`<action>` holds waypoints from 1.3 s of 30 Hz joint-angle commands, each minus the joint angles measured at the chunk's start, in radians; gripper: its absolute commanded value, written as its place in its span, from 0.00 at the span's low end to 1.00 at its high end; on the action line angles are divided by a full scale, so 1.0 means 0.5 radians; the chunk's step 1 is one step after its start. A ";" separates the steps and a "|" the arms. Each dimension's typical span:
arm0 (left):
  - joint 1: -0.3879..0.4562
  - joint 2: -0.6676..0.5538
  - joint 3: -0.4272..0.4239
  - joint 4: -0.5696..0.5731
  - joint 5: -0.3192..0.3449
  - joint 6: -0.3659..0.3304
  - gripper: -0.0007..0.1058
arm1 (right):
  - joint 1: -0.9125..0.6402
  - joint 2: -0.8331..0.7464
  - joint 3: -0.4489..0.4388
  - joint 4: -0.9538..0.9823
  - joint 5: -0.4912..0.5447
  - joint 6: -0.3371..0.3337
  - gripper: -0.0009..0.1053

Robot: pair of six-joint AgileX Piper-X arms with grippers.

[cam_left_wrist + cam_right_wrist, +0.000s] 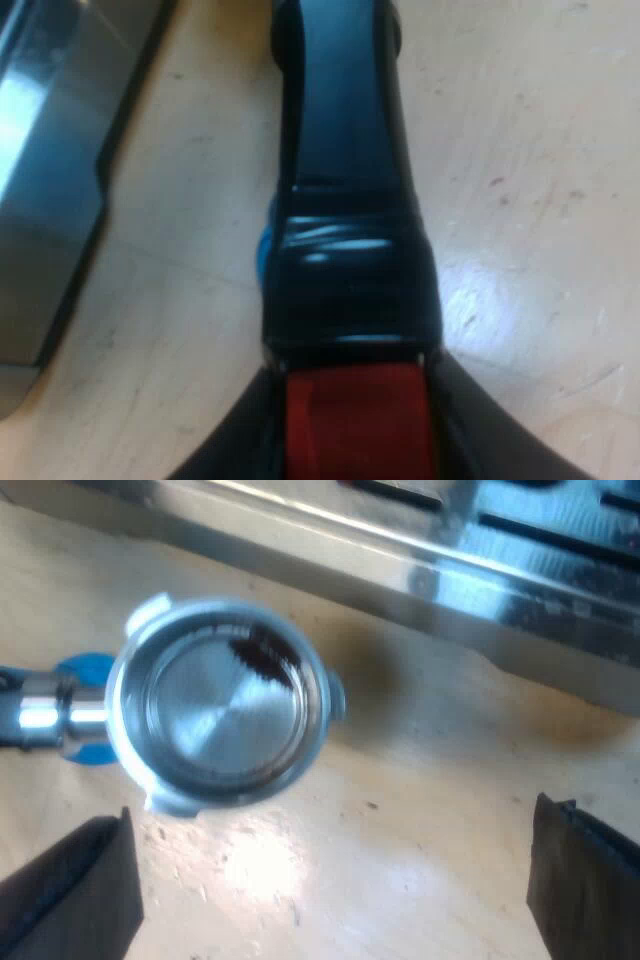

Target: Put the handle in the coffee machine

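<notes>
The metal holder's dark handle (pixel 345 150) runs away from my left gripper (pixel 356 415), which is shut on its red end (pixel 358 430) over the wooden table. The black fingers (pixel 235 440) press against both sides of the red end. In the right wrist view the holder's round metal basket (pixel 222 702) faces up, with a dark smear of coffee inside its rim. It is close to the espresso machine's metal base (pixel 420 570). My right gripper (pixel 330 900) hangs above the table near the basket, open, with nothing between its widely spread fingers (pixel 75 895).
A small blue thing (pixel 85 670) lies beneath the holder's neck; a bit of blue thing (pixel 264 245) also peeks out beside the handle. The machine's shiny metal edge (pixel 50 180) runs along the table close to the handle. Bare wooden table (pixel 400 810) lies around the basket.
</notes>
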 commanded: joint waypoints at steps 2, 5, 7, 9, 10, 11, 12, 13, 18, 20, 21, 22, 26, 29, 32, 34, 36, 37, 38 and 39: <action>0.137 -0.076 -0.027 0.071 0.124 0.083 0.01 | 0.175 -0.090 -0.017 -0.015 0.348 -0.033 0.77; 0.215 -0.083 -0.027 0.096 0.166 0.087 0.01 | 0.323 -0.106 -0.017 -0.027 0.630 -0.025 0.77; 0.268 -0.083 -0.037 0.114 0.190 0.087 0.01 | 0.376 -0.105 -0.017 -0.052 0.741 -0.021 0.77; 0.324 -0.083 -0.058 0.149 0.215 0.087 0.01 | 0.499 -0.105 -0.017 -0.155 0.897 -0.021 0.77; 0.349 -0.083 -0.072 0.167 0.233 0.087 0.01 | 0.536 -0.105 -0.017 -0.199 0.948 -0.021 0.77; 0.386 -0.083 -0.097 0.187 0.262 0.087 0.01 | 0.544 -0.105 -0.017 -0.209 0.958 -0.021 0.77; 0.413 -0.083 -0.123 0.203 0.287 0.087 0.01 | 0.571 -0.105 -0.017 -0.247 1.007 -0.021 0.77; 0.440 -0.083 -0.157 0.212 0.297 0.087 0.01 | 0.611 -0.105 -0.011 -0.310 1.073 -0.017 0.77; 0.518 -0.083 -0.274 0.243 0.328 0.087 0.01 | 0.712 -0.105 0.099 -0.648 1.273 -0.017 0.77; 0.537 -0.083 -0.282 0.244 0.349 0.087 0.01 | 0.732 -0.105 0.137 -0.752 1.330 -0.017 0.77; 0.580 -0.083 -0.285 0.255 0.391 0.087 0.01 | 0.754 -0.105 0.174 -0.830 1.350 -0.025 0.77; 0.603 -0.083 -0.285 0.268 0.399 0.087 0.01 | 0.768 -0.105 0.201 -0.904 1.350 -0.026 0.77; 0.636 -0.083 -0.285 0.275 0.412 0.091 0.01 | 0.801 -0.097 0.258 -1.022 1.356 -0.041 0.77; 0.737 -0.063 -0.285 0.298 0.482 0.161 0.01 | 0.839 -0.082 0.315 -1.126 1.439 -0.070 0.77; 0.764 -0.054 -0.285 0.292 0.481 0.241 0.01 | 0.899 -0.011 0.411 -1.424 1.563 -0.112 0.77; 0.778 -0.039 -0.292 0.293 0.486 0.241 0.01 | 0.909 0.038 0.425 -1.515 1.580 -0.177 0.77; 0.787 -0.019 -0.292 0.293 0.486 0.241 0.01 | 0.915 0.090 0.425 -1.611 1.591 -0.202 0.77; 0.789 -0.013 -0.292 0.293 0.491 0.241 0.01 | 0.914 0.115 0.425 -1.659 1.591 -0.203 0.77; 0.797 0.007 -0.292 0.293 0.498 0.247 0.01 | 0.914 0.154 0.425 -1.713 1.607 -0.206 0.77; 0.808 0.034 -0.296 0.293 0.503 0.263 0.01 | 0.914 0.160 0.425 -1.738 1.614 -0.207 0.77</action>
